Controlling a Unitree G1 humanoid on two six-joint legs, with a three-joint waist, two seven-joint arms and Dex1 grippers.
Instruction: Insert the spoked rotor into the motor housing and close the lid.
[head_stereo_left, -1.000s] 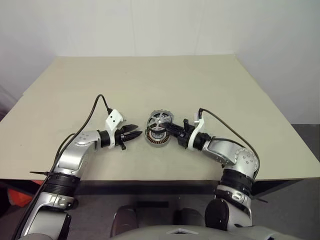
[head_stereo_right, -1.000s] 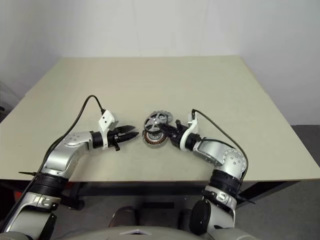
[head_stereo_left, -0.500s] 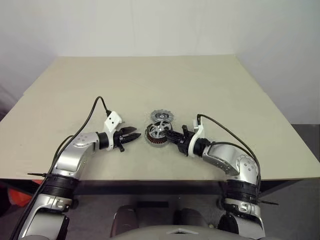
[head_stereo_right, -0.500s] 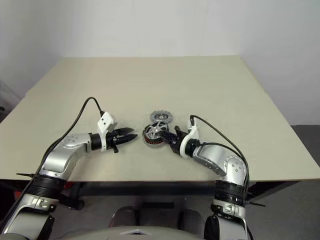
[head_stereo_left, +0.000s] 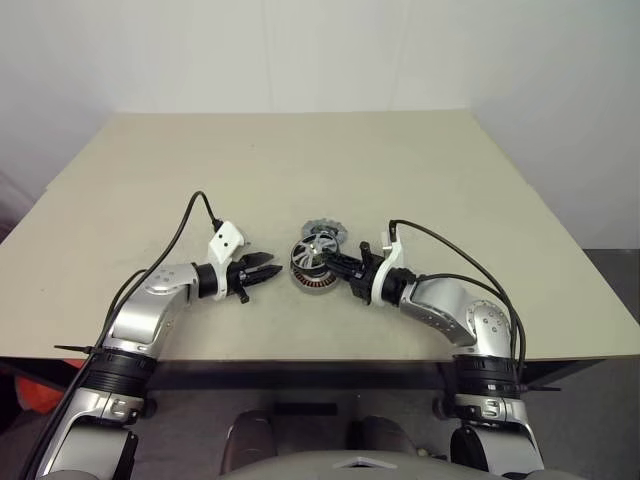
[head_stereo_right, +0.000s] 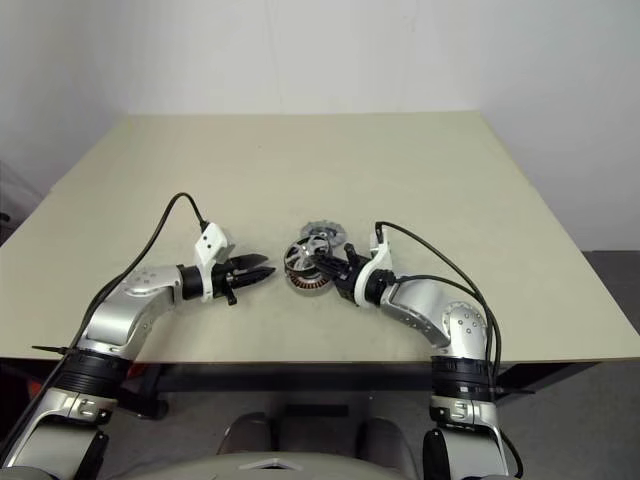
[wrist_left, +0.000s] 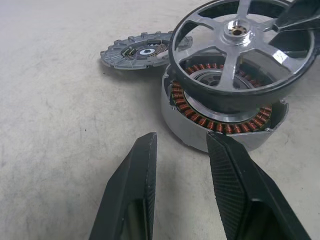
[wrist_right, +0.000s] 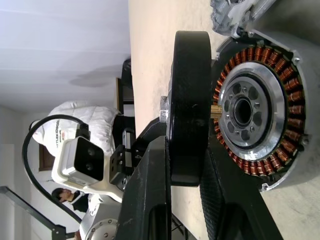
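The motor housing (head_stereo_left: 308, 281) lies on the table, a silver ring with coppery windings (wrist_left: 200, 119) around a silver hub (wrist_right: 243, 112). My right gripper (head_stereo_left: 331, 262) is shut on the rim of the spoked rotor (head_stereo_left: 314, 255). It holds the rotor tilted just above the housing's open top, hub to hub, with a gap between them. The dark rim (wrist_right: 189, 100) sits between my right fingers (wrist_right: 152, 190). The lid (head_stereo_left: 322, 232), a notched grey disc, lies flat on the table just behind the housing. My left gripper (head_stereo_left: 268, 272) stands open a short way left of the housing, holding nothing.
The beige table (head_stereo_left: 200, 170) stretches wide around the parts, with its front edge close behind both wrists. A white wall stands beyond the far edge. In the right wrist view a person (wrist_right: 65, 197) sits in the background.
My right wrist rolled and its elbow swung, bringing the rotor from upright in front of the lid down over the housing. The lid now shows behind. The left arm kept still.
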